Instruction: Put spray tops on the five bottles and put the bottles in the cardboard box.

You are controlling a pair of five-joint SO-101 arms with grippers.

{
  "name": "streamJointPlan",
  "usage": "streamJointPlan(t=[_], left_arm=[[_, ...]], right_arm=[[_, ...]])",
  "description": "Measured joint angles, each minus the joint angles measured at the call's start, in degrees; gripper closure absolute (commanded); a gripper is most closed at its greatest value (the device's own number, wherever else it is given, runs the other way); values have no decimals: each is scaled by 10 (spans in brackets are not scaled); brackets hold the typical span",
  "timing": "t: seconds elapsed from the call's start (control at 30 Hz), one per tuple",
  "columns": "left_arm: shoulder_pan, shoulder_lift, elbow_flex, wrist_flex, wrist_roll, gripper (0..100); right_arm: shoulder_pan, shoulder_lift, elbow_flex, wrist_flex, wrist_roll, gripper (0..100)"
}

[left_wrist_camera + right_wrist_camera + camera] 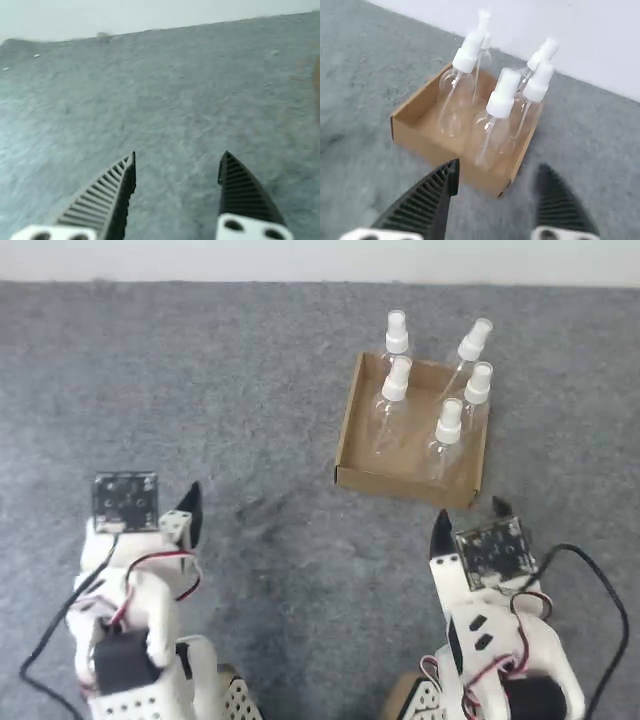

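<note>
Left gripper (185, 515): jaws spread wide, as the left wrist view (175, 172) shows, with the two ribbed fingers (112, 192) well apart. Nothing lies between them, and they hang over bare grey mat (200, 380). In the high view this gripper sits at the near left of the mat, well apart from the box (400, 483).

Right gripper (470, 522): jaws likewise wide apart in the right wrist view (495, 175), gripping nothing. Its tips point toward the near wall of the box and stand close before it without touching, near the box's right-hand corner in the high view.

Box: a shallow, open tray of brown cardboard, lying flat on the mat at the far right, slightly turned relative to the mat's edge. The right wrist view shows its low walls (420, 135) and floor.

Bottles (385, 420): five, of clear plastic, four standing upright and one leaning inside the box and grouped toward its right and far sides. The right wrist view (490, 132) shows a thin tube running down inside several of them. Each bottle carries a white spray top (397, 380). The tops stand well above the box walls.
</note>
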Motion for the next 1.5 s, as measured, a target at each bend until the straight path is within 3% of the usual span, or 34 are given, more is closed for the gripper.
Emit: streamJointPlan(t=[0.2, 0.43, 0.67, 0.8, 0.97, 1.1, 1.5], left_arm=[[-62, -109, -7, 88, -11, 761], [-107, -111, 4, 99, -15, 767], [-123, -111, 105, 92, -84, 994], [-123, -111, 171, 53, -91, 989], [-123, -111, 236, 38, -91, 988], [-123, -111, 259, 38, -91, 988], [-105, -111, 260, 73, -91, 988]], right_arm=[[2, 0, -1, 64, 17, 993], [11, 0, -1, 105, 21, 991], [113, 0, 58, 105, 21, 991], [184, 1, 174, 59, 24, 991], [248, 9, 315, -49, 84, 991], [293, 10, 321, -88, 103, 991], [264, 9, 321, -5, 106, 991]])
